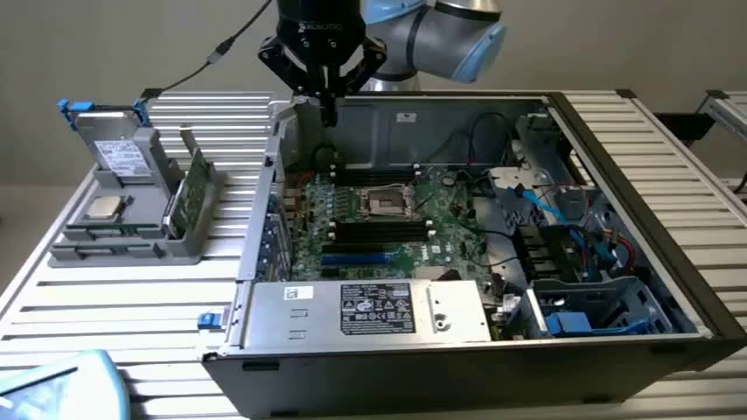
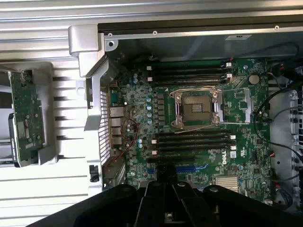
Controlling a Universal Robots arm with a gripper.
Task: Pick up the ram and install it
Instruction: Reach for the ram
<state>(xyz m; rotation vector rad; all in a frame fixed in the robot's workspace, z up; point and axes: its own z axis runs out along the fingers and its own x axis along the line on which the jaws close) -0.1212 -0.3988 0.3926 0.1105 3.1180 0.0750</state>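
My gripper (image 1: 329, 115) hangs shut and empty over the back corner of the open computer case (image 1: 653, 219), on the exterior view's left, above the motherboard (image 1: 386, 219). In the wrist view my gripper (image 2: 165, 183) is dark, with its fingers pressed together and nothing between them, over the blue slot. Two banks of long black memory slots (image 2: 189, 74) (image 2: 194, 142) flank the CPU socket (image 2: 196, 108). A narrow green stick that I take for the ram (image 1: 175, 206) stands on edge in the grey holder (image 1: 117, 241), outside the case and well apart from my gripper.
A wider green card (image 1: 201, 192) (image 2: 26, 113) stands in the same holder beside a drive (image 1: 117, 153) and a CPU chip (image 1: 105, 207). The power supply (image 1: 367, 311), cables (image 1: 548, 206) and a drive cage (image 1: 589, 306) crowd the case. A slatted table (image 1: 140, 315) carries everything.
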